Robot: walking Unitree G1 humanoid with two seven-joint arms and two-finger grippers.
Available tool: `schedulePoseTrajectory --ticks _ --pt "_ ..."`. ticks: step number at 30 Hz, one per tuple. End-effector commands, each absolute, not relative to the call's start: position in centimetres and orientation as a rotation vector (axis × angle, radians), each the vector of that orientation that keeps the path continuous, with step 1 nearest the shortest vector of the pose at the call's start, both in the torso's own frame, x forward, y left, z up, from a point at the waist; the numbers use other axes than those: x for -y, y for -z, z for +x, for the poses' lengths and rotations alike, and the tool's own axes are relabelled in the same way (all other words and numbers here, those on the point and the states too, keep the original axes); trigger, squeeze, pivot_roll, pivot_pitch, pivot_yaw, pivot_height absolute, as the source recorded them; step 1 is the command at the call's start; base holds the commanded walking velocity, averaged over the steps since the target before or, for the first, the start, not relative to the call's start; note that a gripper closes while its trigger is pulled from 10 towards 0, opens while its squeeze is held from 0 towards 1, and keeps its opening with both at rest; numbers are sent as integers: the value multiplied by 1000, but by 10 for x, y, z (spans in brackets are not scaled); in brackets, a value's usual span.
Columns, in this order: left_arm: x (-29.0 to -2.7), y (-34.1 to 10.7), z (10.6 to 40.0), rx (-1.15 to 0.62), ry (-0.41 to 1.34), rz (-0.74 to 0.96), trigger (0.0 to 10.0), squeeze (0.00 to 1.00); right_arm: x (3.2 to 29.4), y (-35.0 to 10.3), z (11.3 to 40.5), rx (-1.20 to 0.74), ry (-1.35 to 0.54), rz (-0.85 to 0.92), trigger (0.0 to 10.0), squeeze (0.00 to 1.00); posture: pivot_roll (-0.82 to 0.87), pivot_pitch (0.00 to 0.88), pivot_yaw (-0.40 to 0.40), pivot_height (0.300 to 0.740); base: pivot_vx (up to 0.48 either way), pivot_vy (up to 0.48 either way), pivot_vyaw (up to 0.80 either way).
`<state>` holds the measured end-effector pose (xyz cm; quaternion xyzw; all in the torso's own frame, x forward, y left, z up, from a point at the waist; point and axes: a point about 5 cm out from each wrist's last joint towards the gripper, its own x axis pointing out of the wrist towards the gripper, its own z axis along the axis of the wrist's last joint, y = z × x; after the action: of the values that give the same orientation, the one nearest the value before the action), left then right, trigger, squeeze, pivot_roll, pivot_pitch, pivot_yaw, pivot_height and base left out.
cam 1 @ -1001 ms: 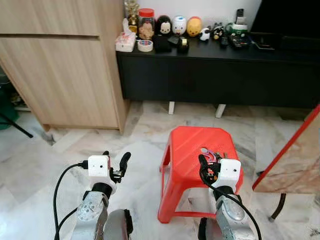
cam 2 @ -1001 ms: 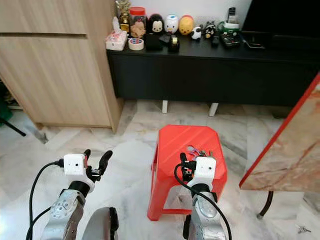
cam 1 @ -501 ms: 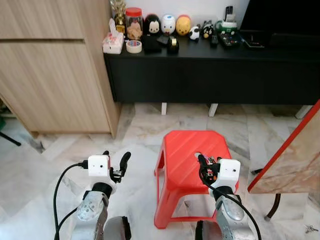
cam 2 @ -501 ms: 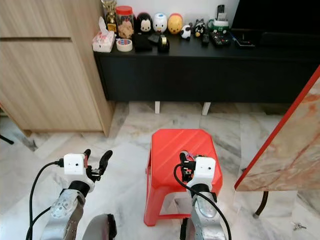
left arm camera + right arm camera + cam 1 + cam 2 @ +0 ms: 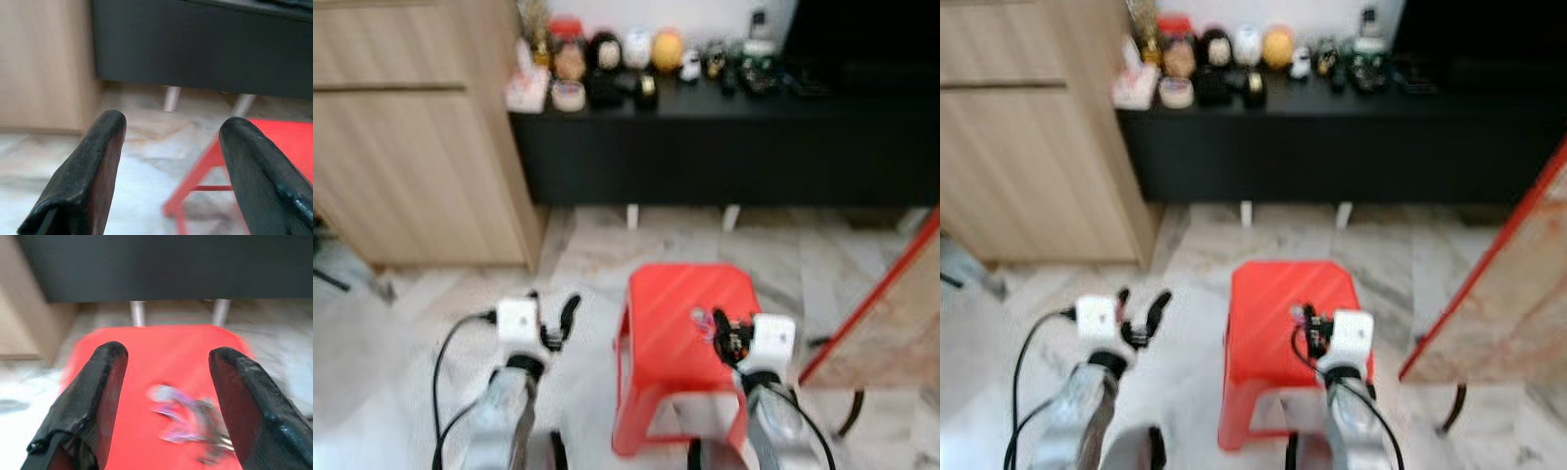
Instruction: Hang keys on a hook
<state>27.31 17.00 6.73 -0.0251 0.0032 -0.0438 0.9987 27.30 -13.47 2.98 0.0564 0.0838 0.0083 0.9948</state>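
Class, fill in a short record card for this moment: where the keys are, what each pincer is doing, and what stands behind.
keys: lying on the red stool
right pincer: open, above the stool, keys between its fingers' line
left pincer: open, over the marble floor
behind: black cabinet, wooden cupboard
image: blurred

Blurred frame. Pale marble floor (image 5: 597, 257). Long black cabinet (image 5: 724, 142) against white wall, figurines along its top. Light wood cupboard (image 5: 411, 166) just beside cabinet. Red stool (image 5: 675, 333) before cabinet.
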Motion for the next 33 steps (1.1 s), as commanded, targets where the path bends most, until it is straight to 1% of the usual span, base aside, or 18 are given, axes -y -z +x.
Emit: schedulePoseTrajectory --ticks 1,15,21,27,31,33 --pt "-172 -67 273 -5 78 -53 10000 0 134 -28 272 -172 -20 115 10000 0 1 49 -42 591 255 0 0" --pt "-172 -67 273 -4 78 -56 10000 0 136 -28 272 -170 0 123 10000 0 1 49 -42 591 255 0 0" --pt "-171 -68 273 -1 83 -48 10000 0 142 -28 272 -169 53 139 10000 0 3 50 -43 591 297 0 0" --pt "-172 -68 273 -1 82 -45 10000 0 149 -26 272 -180 105 133 10000 0 4 51 -43 591 298 -273 0" --pt "-172 -68 273 -1 82 -45 10000 0 152 -26 272 -180 122 138 10000 0 6 52 -42 591 266 -289 -466" --pt "-172 -68 273 -1 82 -44 10000 0 152 -26 272 -179 127 148 10000 0 6 52 -42 591 264 -276 0"
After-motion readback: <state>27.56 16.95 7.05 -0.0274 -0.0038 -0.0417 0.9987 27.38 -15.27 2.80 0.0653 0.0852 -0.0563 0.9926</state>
